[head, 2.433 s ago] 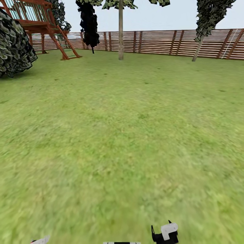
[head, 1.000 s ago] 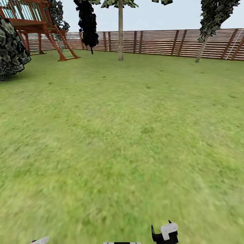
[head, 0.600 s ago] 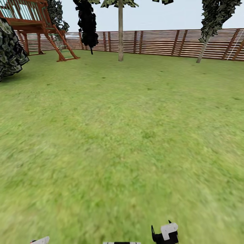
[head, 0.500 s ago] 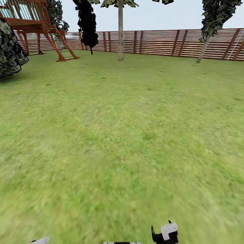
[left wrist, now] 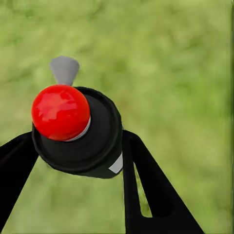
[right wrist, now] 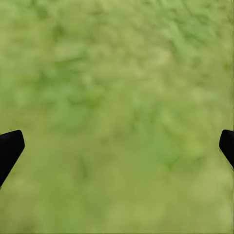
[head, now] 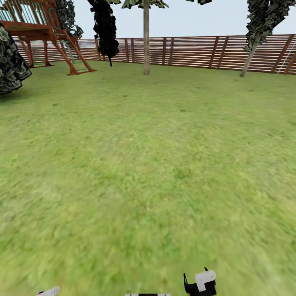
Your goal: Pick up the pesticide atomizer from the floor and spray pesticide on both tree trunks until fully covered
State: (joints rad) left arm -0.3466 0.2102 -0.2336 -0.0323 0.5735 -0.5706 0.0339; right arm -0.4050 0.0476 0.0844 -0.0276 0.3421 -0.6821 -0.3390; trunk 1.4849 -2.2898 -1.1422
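Grass spreads across the head view, ringed at the far end by a brown slatted fence; a red-brown play frame stands far left beside a dark bush. One straight pale trunk rises before the fence, well apart from the robot; a thin leaning stem stands to the right. The pesticide atomizer — black body, red round cap, grey nozzle — sits clamped between the left gripper fingers, so pickup looks done. The right gripper hangs over the lawn, fingers spread wide and holding nothing. Whether the atomizer has liquid inside cannot be told. The main risk, I judge, is the bottle slipping or twisting in the grip during travel — leaving the nozzle aimed off the bark.
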